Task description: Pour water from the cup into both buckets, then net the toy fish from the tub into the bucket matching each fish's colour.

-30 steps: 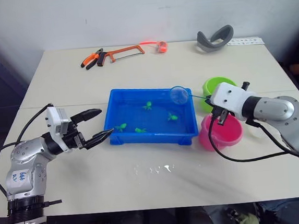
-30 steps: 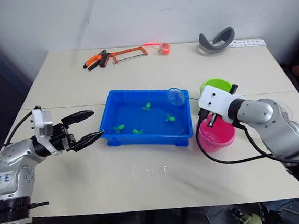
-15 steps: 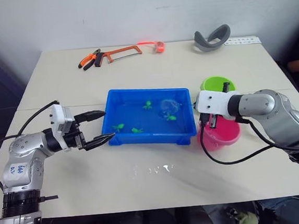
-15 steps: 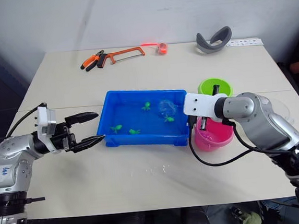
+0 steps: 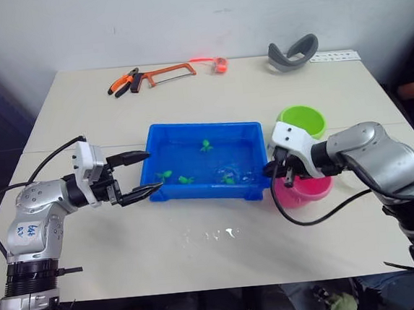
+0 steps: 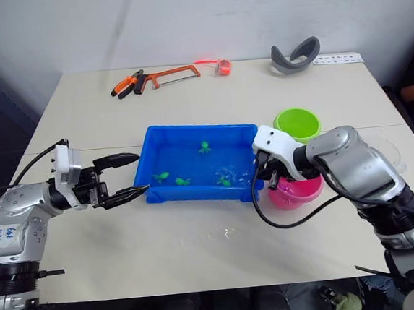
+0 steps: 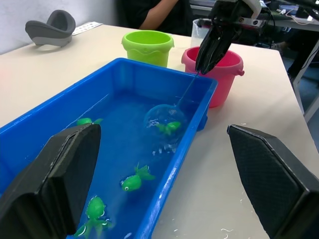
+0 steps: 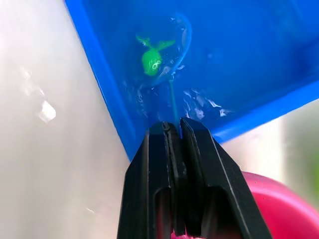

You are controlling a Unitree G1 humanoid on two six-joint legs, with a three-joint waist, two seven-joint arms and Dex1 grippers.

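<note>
The right gripper (image 8: 173,130) is pinching the thin handle of a small round net (image 7: 164,127), its jaws closed on it. The net is dipping around a green toy fish (image 8: 151,59) in the shallow blue plastic tub (image 5: 163,134). The left gripper (image 5: 142,175) is hovering wide open and empty.

Green bucket (image 5: 302,120) and pink bucket (image 5: 306,190) crowd the tub's (image 5: 163,139) right side.

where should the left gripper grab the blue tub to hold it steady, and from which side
Likely best by the raised rim of the tub at its short end wall on the robot's left, approached level from that side. That rim is a thin edge the open left gripper already faces, close by. The right gripper, shut on the net handle, works the opposite end, so that end stays free.
</note>
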